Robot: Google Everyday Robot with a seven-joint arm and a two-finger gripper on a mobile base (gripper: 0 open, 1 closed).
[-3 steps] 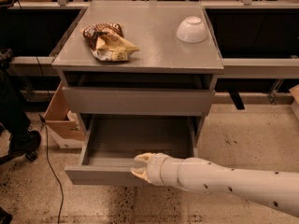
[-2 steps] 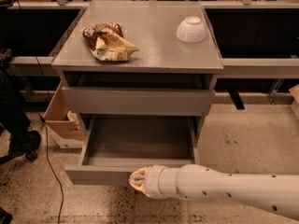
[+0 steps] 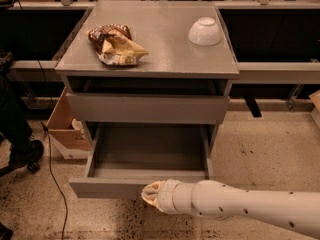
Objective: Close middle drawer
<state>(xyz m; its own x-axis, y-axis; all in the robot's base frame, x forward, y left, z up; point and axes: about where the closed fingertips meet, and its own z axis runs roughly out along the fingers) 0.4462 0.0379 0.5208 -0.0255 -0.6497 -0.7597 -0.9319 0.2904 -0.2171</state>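
Note:
A grey cabinet has a drawer pulled far out near the floor; its inside is empty. Above it a second drawer front stands nearly flush, with a dark gap over it. My gripper, at the end of the white arm that comes in from the lower right, is at the middle of the open drawer's front panel, in front of its outer face.
A crumpled snack bag and an upturned white bowl lie on the cabinet top. An open cardboard box stands on the floor at the left, with a black cable beside it. Dark furniture lies at the far left.
My gripper has dropped from the top edge of the open drawer's front to the outer face of that panel. The drawer has not visibly moved.

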